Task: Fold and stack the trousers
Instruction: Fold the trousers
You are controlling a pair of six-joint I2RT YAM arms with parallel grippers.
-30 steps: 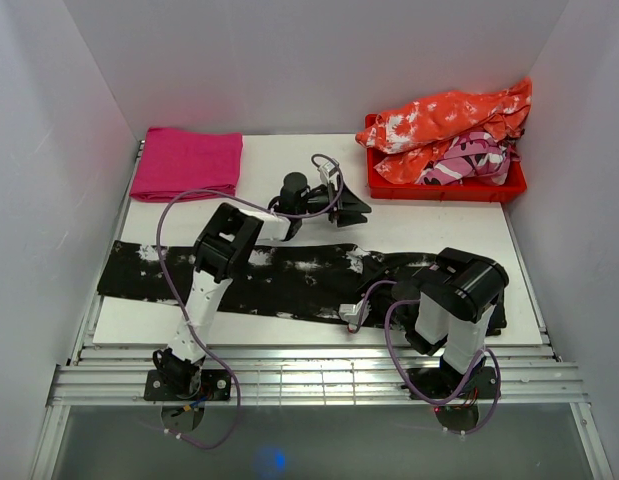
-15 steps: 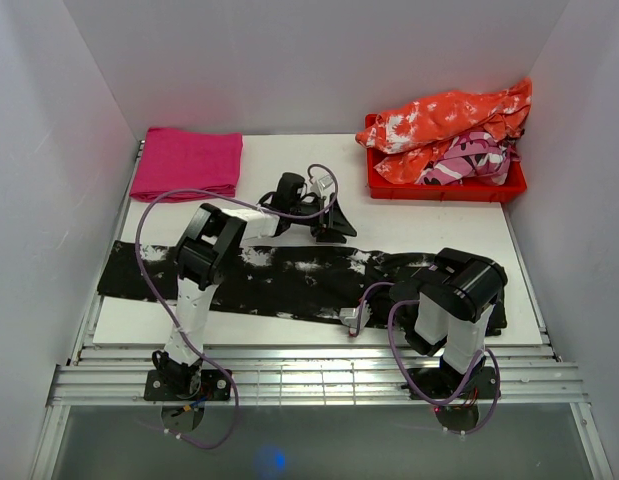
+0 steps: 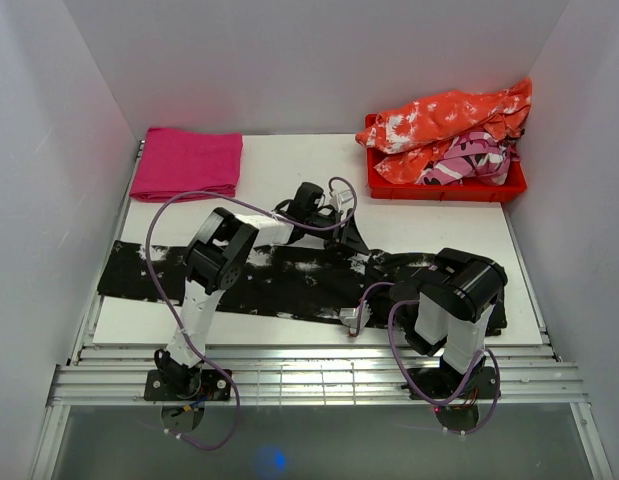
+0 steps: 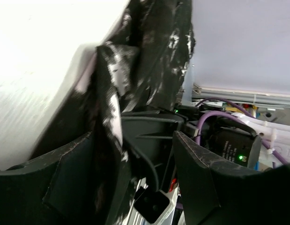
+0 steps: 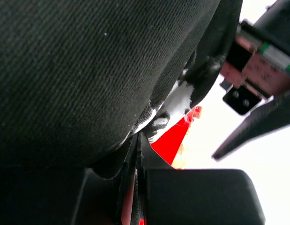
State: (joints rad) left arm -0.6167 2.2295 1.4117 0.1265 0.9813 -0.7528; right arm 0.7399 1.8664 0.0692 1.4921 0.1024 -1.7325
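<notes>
A white table (image 3: 289,165) fills the middle of the top view, boxed by a pale back wall (image 3: 309,60), left wall (image 3: 49,200) and right wall (image 3: 584,180). Silver rails (image 3: 309,378) cross the lower frame, a dim grey-green surface (image 3: 389,445) beneath them; the light is soft, even

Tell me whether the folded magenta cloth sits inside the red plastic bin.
No, the folded magenta cloth lies at the far left, well apart from the red plastic bin.
</notes>
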